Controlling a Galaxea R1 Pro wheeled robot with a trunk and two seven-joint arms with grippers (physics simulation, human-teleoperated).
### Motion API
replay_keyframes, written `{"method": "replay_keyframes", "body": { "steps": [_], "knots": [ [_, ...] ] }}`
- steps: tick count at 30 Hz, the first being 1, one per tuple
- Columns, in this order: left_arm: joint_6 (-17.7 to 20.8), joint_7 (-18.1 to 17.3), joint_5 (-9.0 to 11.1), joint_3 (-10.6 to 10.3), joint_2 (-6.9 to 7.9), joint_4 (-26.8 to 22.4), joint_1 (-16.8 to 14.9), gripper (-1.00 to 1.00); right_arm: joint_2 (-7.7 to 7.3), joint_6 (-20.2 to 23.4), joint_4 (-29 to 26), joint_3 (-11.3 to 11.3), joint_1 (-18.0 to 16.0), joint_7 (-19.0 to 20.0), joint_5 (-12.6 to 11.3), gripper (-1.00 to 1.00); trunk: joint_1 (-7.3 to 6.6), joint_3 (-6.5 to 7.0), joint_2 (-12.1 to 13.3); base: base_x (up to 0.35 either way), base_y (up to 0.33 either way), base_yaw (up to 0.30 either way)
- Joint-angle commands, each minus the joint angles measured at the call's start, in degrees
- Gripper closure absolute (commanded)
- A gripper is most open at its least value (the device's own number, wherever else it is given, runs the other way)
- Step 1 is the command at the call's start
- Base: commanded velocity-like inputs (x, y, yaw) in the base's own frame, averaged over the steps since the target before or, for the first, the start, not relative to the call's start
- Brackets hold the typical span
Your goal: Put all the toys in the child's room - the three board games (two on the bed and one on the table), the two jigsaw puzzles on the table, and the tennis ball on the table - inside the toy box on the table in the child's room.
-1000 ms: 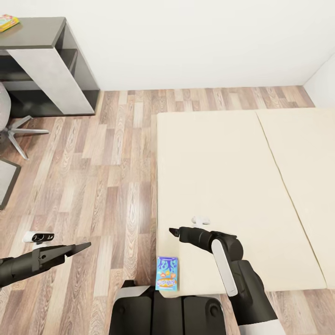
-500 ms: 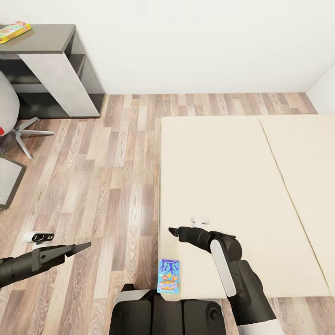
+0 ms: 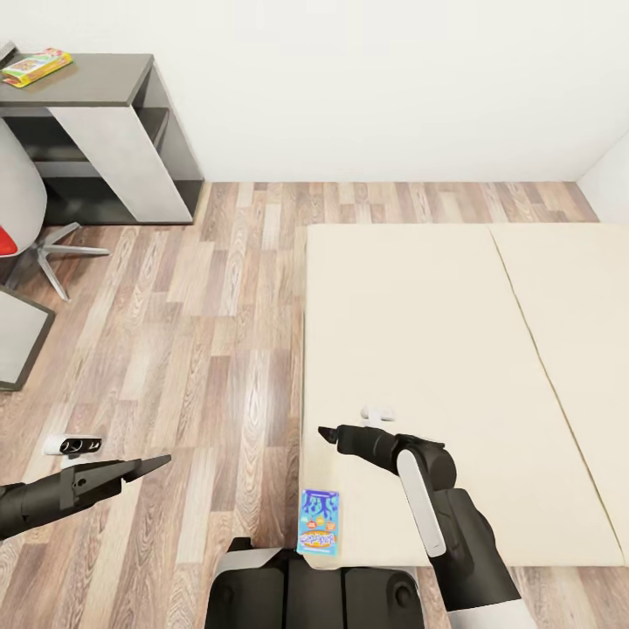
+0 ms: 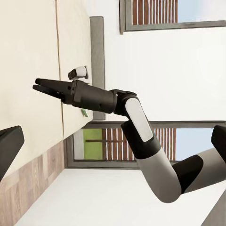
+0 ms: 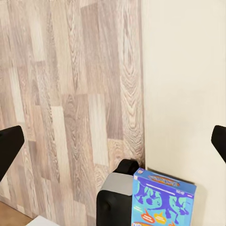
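Head view. The blue board game (image 3: 318,521) lies flat at the near left corner of the bed (image 3: 454,349), its long axis running away from the robot, parallel to the bed's left edge. The right tool (image 3: 325,433) hovers over the mattress just beyond the box and points leftward toward the floor (image 3: 192,349); it is open, seen edge-on here. The box therefore lies back toward the robot's base from this tool, and the right arm is clearly the nearer one. The left tool (image 3: 160,461) hangs over the floor, well apart from the bed, and is open. Nothing lies between the right tool and the box. Far off, a second board game (image 3: 36,66) rests on the dark section of the worktop (image 3: 96,74).

Left wrist view. The right tool (image 4: 38,87) shows side-on before the bed edge, jaws apart and holding nothing. The left tool's own tips sit at the frame borders, so it is wide open here.

Right wrist view. The blue board game (image 5: 162,197) sits on the mattress at its edge, against the robot's base.
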Motion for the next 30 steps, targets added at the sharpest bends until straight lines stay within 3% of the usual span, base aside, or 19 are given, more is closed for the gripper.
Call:
{"method": "replay_keyframes", "body": {
  "steps": [1,15,25,30],
  "knots": [
    [0.6,-0.2,0.0,0.0,0.02,0.0,0.0,-1.00,0.02,0.2,0.0,-0.1,0.0,0.5,0.5,-1.00,0.03,-0.02,-0.1,0.000,0.000,0.004],
    [0.6,-0.2,-0.1,-0.1,-0.05,0.0,0.0,-1.00,0.13,-0.1,0.2,-0.1,0.0,0.6,0.3,-1.00,0.03,1.15,-0.1,0.000,0.000,0.000],
    [0.4,-0.2,0.0,-0.2,-0.06,0.2,0.0,-1.00,0.03,-3.0,0.8,-0.1,0.0,0.5,0.8,-1.00,0.03,2.09,-0.1,0.000,0.000,0.000],
    [0.4,-0.2,-1.1,-0.4,-0.11,1.0,-0.1,-1.00,-0.05,-3.2,1.1,-0.1,0.0,0.5,1.0,-1.00,0.03,2.56,-0.1,0.000,0.000,0.000]
  ]
}}
